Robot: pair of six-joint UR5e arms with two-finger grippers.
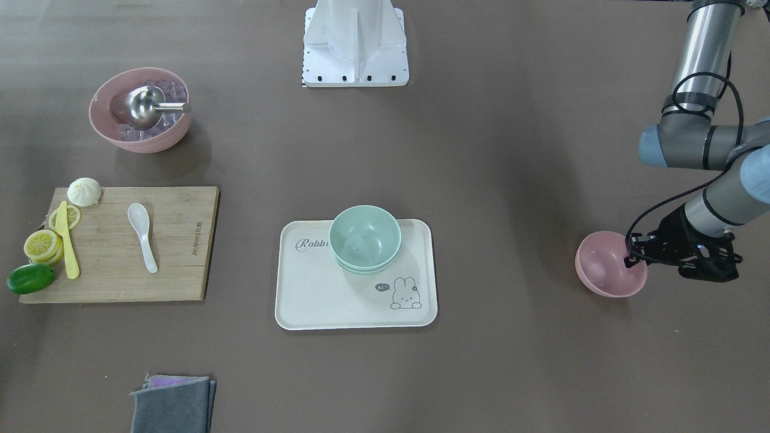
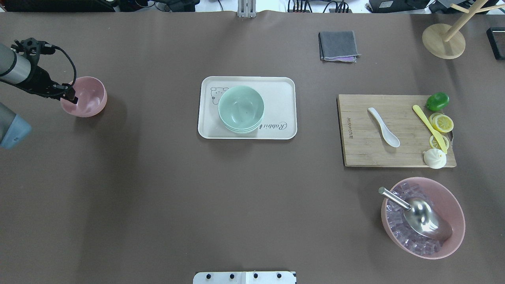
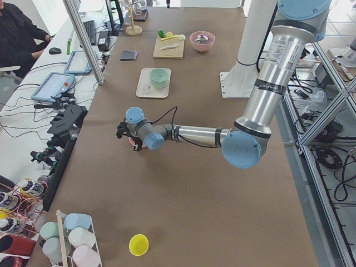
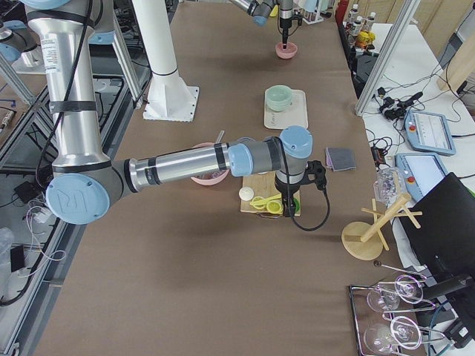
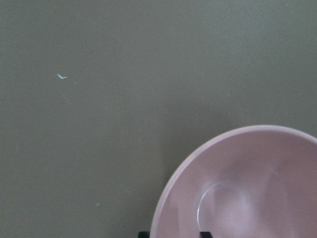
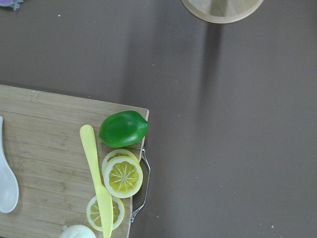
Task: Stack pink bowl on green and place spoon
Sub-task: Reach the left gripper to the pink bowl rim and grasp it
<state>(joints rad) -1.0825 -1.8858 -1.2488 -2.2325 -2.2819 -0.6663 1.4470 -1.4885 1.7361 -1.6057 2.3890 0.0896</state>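
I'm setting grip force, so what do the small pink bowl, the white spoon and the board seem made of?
Small pink bowl: likely plastic, matte, with a dull even sheen.
White spoon: glossy, ceramic or hard plastic; bright highlights.
Board: wood or bamboo, unvarnished-looking, with visible grain strips.

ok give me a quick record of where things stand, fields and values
pink bowl: on the table, apart from the tray
left gripper: closing, fingers straddling the pink bowl's rim
green bowls: nested stack on the tray
white spoon: lying on the cutting board
right gripper: above the cutting board; open or shut unclear
stacking: not yet done
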